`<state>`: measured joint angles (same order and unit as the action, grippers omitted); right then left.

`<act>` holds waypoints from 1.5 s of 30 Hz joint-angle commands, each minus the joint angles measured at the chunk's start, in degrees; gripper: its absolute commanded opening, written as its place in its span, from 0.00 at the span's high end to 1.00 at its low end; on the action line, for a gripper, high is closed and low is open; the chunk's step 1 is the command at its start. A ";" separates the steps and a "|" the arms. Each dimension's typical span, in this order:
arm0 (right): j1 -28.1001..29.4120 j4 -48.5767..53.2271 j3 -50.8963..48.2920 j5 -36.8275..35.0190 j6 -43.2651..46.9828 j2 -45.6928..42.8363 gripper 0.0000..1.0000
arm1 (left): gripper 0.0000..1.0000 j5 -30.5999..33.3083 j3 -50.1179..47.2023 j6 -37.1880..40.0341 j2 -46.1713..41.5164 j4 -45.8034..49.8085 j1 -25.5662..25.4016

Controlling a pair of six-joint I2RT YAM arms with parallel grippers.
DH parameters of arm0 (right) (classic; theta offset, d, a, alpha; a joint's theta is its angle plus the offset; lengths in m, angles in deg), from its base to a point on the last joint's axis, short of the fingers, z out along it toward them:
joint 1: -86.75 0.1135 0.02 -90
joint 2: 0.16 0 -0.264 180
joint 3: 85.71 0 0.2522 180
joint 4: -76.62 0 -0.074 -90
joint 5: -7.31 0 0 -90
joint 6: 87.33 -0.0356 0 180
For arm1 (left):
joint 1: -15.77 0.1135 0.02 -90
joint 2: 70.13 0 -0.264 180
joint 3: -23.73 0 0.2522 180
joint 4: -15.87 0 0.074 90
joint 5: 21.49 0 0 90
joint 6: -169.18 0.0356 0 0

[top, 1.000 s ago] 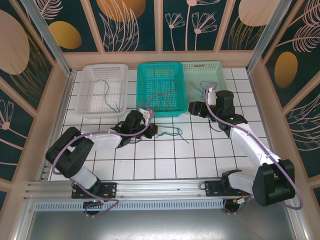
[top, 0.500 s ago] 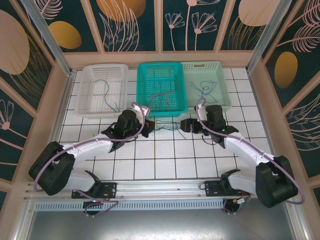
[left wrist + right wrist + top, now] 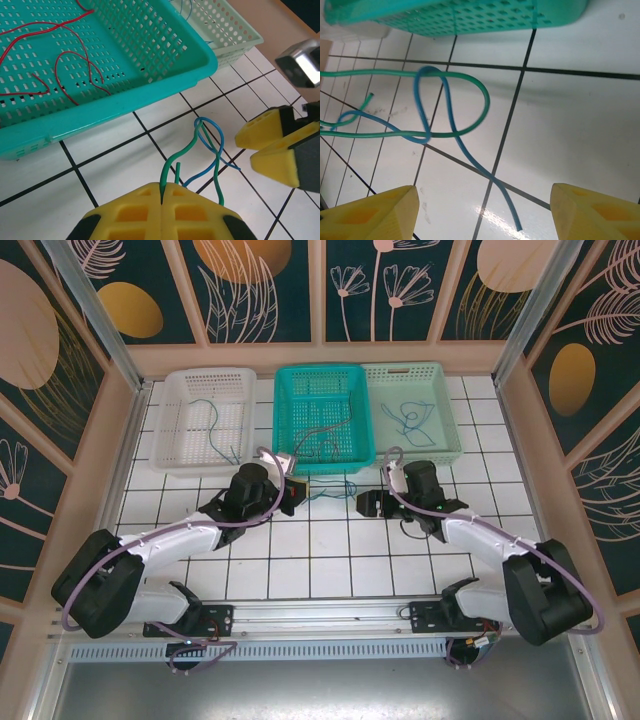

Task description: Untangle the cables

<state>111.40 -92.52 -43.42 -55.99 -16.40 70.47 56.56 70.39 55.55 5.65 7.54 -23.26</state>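
Left gripper [image 3: 162, 196] is closed on the green cable [image 3: 172, 162]. In the left wrist view its yellow fingers [image 3: 125, 212] meet, with the wire pinched at the seam between them. A second green strand rises just beside the first.

Right gripper [image 3: 482, 205] is open and holds nothing. Its two yellow fingertips stand wide apart. The free end of the blue cable [image 3: 470, 155] lies on the tile between them and touches neither.

In the right wrist view the green cable forms a broad loop on the white tiled table [image 3: 330, 550], just in front of the teal basket [image 3: 320, 390]. The blue cable makes a narrower loop that crosses the green one at several points, so the two are interlinked.

In the top view the two grippers face each other low over the table, near the front edge of the teal basket. The tangled pair lies between them.

Red cables [image 3: 65, 60] lie loose inside the teal basket. The mint basket [image 3: 435, 390] to its right holds a separate coiled blue wire [image 3: 408, 418]. The white basket [image 3: 190, 400] to its left holds one thin dark wire [image 3: 215, 430]; its colour cannot be told with certainty.
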 commanded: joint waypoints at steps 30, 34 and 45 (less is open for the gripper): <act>3.00 2.58 4.54 -2.19 7.11 5.83 1.00 | 1.00 -0.15 0.58 -1.93 -2.11 -0.65 -0.19; 1.96 3.59 3.27 -5.13 4.24 3.42 1.00 | 1.00 2.52 0.02 -2.55 -4.38 0.02 -0.13; 0.75 5.49 -0.30 -10.79 3.16 -11.99 1.00 | 1.00 8.78 -2.56 -1.44 -14.37 8.11 -0.15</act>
<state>113.01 -88.43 -42.92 -63.62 -12.71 63.47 63.01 69.41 53.27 -7.22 10.69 -23.26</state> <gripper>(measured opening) 0.049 0.053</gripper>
